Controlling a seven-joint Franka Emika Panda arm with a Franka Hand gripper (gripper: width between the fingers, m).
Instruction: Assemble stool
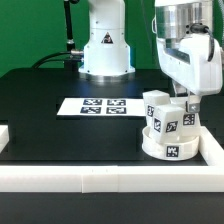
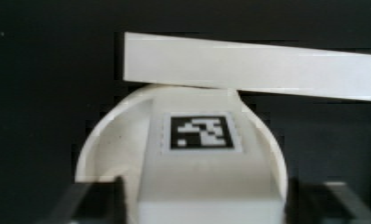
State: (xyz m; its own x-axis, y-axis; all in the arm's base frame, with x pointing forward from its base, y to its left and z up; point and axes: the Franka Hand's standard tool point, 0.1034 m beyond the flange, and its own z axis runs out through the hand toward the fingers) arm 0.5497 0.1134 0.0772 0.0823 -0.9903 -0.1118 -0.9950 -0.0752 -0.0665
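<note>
Black bench (image 1: 60, 110), white rails. Gripper (image 1: 186, 104) opening around stool leg (image 2: 196, 150) above seat (image 1: 165, 143), near right. Rigid, light, slick plastic; grip flat sides.

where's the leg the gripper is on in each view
Exterior view: the leg stands on the seat toward the exterior view's right, under the gripper.
Wrist view: it fills the middle, tag facing the camera.
Shared landmark: the white border rail behind it.
</note>
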